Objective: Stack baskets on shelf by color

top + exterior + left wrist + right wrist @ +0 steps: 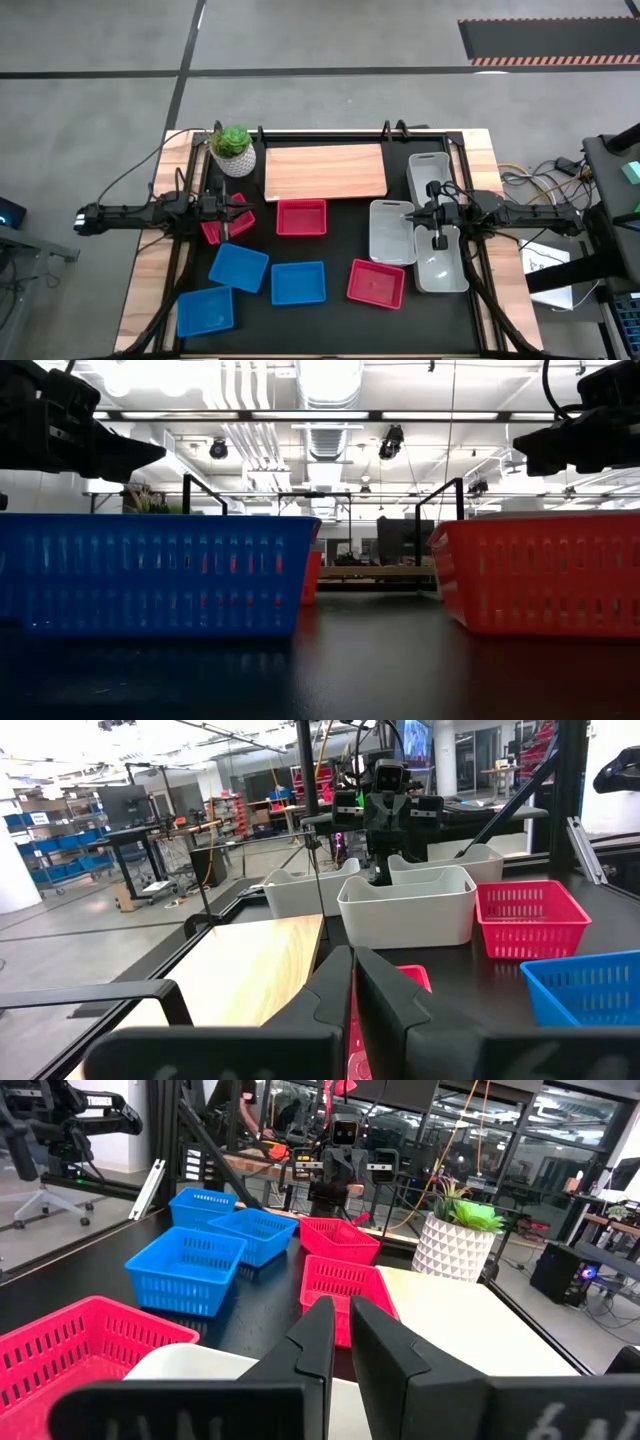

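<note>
A: Where are the baskets?
B: Red (301, 217), blue (298, 283) and whitish-grey ones (392, 232) lie scattered on the desk (340, 322); the wooden shelf (325, 171) is bare.
A: And the end effectors?
B: Left end effector (243, 207) together over a red basket, right end effector (440, 239) nearly together above a whitish-grey basket

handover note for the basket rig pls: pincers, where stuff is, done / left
Left pincer: shut, empty, over the red basket near the plant pot.
Right pincer: nearly closed, nothing visibly held, above the white baskets at the table's right.
Shelf: bare.
Other red baskets mid-table; blue baskets front left.
Done: nothing stacked.
Left: all nine onto the shelf, by colour.
</note>
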Motion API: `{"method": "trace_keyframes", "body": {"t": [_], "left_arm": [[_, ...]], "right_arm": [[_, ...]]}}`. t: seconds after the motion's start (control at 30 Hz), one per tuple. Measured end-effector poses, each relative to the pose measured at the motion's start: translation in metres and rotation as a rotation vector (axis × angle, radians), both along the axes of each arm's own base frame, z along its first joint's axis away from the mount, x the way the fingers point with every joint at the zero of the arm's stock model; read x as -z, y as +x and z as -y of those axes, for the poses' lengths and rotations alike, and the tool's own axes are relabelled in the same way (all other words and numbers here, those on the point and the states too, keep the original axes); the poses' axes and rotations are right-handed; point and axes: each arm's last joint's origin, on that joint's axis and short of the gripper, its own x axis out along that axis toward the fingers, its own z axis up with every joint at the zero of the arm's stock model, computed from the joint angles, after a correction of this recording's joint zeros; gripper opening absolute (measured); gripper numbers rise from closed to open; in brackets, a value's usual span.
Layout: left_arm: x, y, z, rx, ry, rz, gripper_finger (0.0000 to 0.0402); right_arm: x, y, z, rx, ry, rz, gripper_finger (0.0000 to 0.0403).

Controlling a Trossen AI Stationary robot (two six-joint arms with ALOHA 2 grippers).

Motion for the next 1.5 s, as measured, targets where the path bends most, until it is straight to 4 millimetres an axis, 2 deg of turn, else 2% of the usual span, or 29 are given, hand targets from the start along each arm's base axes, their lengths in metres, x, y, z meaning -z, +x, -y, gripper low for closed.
{"method": "trace_keyframes", "body": {"t": [1.1,1.17,1.3,1.37,1.5], "left_arm": [[0.0,0.0,0.0,0.0,0.0,-0.001,0.0],[0.0,0.0,0.0,0.0,0.0,0.0,0.0],[0.0,0.0,0.0,0.0,0.0,0.0,0.0],[0.0,0.0,0.0,0.0,0.0,0.0,0.0],[0.0,0.0,0.0,0.0,0.0,0.0,0.0]], "right_arm": [[0.0001,0.0,0.0,0.0,0.01,-0.001,0.0029],[0.0001,0.0,-0.0001,-0.001,0.115,-0.009,0.0029],[0.0,0.0,-0.0001,0.008,0.493,-0.037,0.0029],[0.0001,0.0001,0.0004,0.026,0.537,-0.036,0.0029],[0.0005,0.0002,0.0012,0.053,0.504,-0.029,0.0029]]}}
